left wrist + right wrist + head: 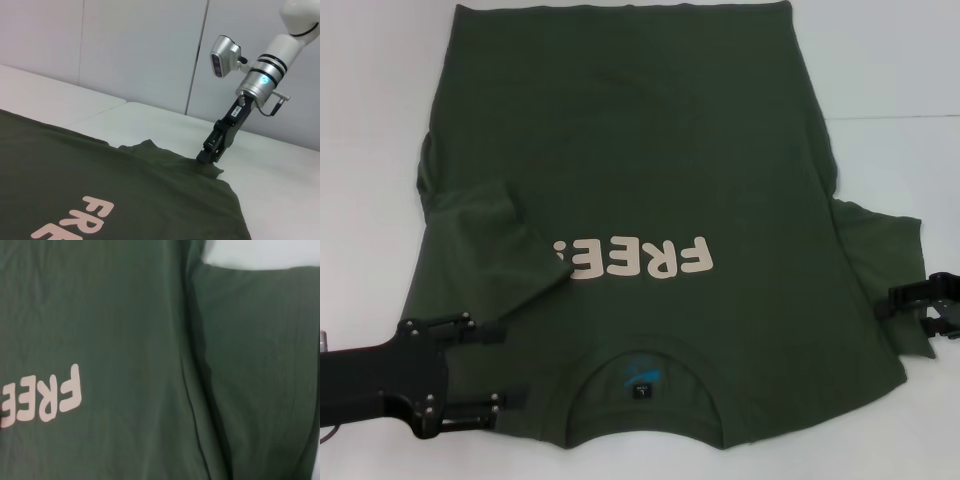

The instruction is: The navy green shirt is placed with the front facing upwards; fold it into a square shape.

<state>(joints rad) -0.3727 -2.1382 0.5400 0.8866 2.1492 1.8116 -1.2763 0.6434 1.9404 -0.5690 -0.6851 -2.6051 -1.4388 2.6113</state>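
The shirt point(630, 180) lay flat on the white bench point(890, 80), print up, its left sleeve folded over the body. My left end effector point(498, 376) was spread beside the collar point(642, 392). My right end effector point(900, 300) touched the right sleeve point(885, 245); its fingers I cannot tell.

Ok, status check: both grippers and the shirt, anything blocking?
Left gripper open over shirt's near-left shoulder. Right gripper down on the right sleeve edge, fingers unclear. Dark olive-green cotton T-shirt face up, left sleeve folded inward, right sleeve still out. White table, nothing blocking.
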